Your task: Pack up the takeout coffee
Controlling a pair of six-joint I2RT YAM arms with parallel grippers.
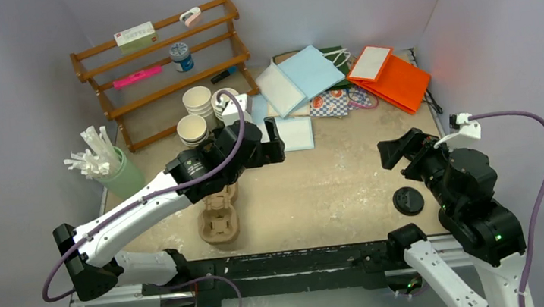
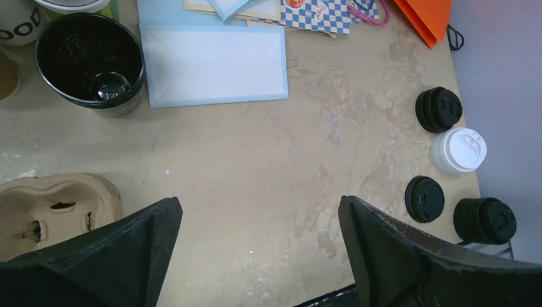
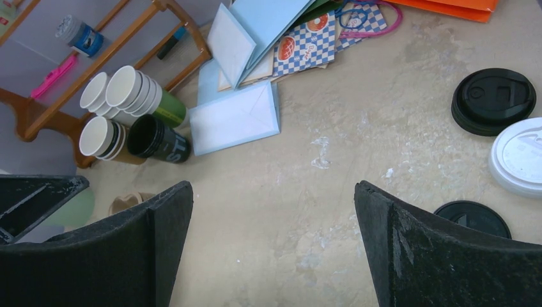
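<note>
A stack of round white lids stands by the table's right edge, among black lids; the right wrist view has it at the right border (image 3: pixel 518 157). In the top view it is hidden under my right arm. My left gripper (image 1: pixel 274 142) is open and empty, above the table's middle left, far from the white lids; its jaws stand wide apart over bare table in its wrist view (image 2: pixel 259 201). My right gripper (image 1: pixel 391 153) is open and empty, just left of the white lids. A flat light blue paper bag (image 2: pixel 214 64) lies behind the left gripper.
Black lids (image 2: pixel 438 109) (image 2: pixel 424 199) (image 2: pixel 484 220) surround the white lids. A black-inside cup (image 2: pixel 89 61), stacked white cups (image 1: pixel 197 104) and a cardboard cup carrier (image 1: pixel 218 216) sit left. Blue (image 1: pixel 303 78) and orange bags (image 1: pixel 390 76) lie at the back. A wooden rack (image 1: pixel 160 66) and a straw holder (image 1: pixel 114 170) stand far left.
</note>
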